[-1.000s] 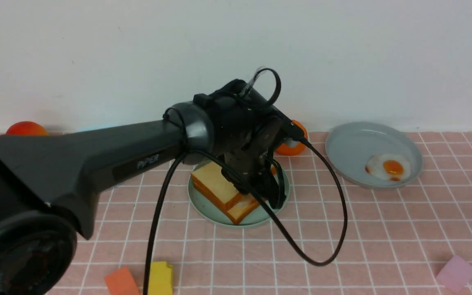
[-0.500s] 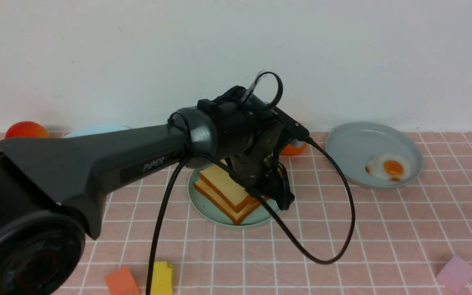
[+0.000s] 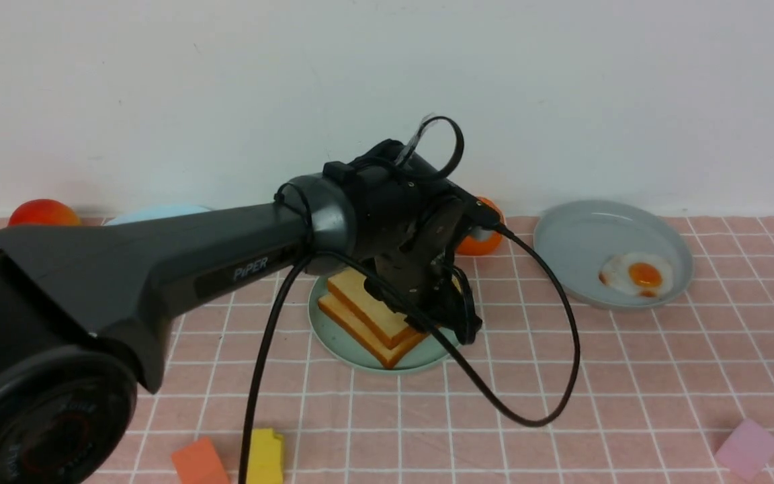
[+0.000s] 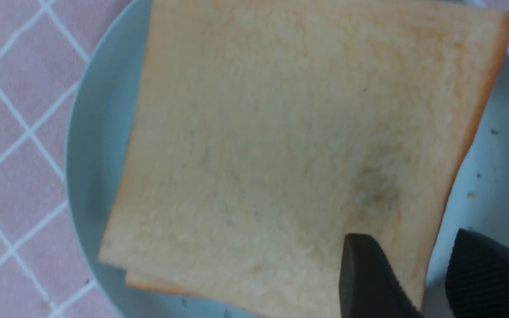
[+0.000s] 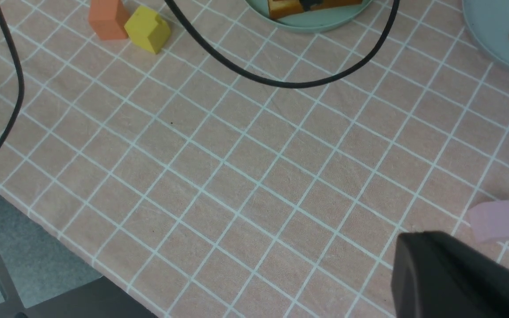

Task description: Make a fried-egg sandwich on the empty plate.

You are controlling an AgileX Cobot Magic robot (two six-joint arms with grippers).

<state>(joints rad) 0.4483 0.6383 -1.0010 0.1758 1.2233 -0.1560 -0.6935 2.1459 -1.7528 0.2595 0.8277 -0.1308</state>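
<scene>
Two tan toast slices lie stacked on the mint-green plate (image 3: 340,346), the top slice (image 3: 367,302) flat on the lower one (image 3: 353,331). What lies between them is hidden. In the left wrist view the top slice (image 4: 281,132) fills the frame over the plate (image 4: 493,176). My left gripper (image 3: 459,326) hangs at the stack's right edge and is open (image 4: 411,240): one finger is over the toast, the other over the plate, and neither holds anything. My right gripper (image 5: 418,256) is shut and empty, high over the tablecloth.
A grey dish (image 3: 602,228) at the right holds a fried egg (image 3: 635,274). An orange fruit (image 3: 481,242), a red fruit (image 3: 43,212) and a pale blue plate (image 3: 158,214) stand by the wall. The left arm's cable (image 3: 548,403) loops low. Orange (image 3: 199,460), yellow (image 3: 266,454) and pink (image 3: 746,447) blocks lie in front.
The top slice, held tilted a second ago, now lies flat on the lower slice. My left gripper has opened and let it go. The right arm has not moved.
</scene>
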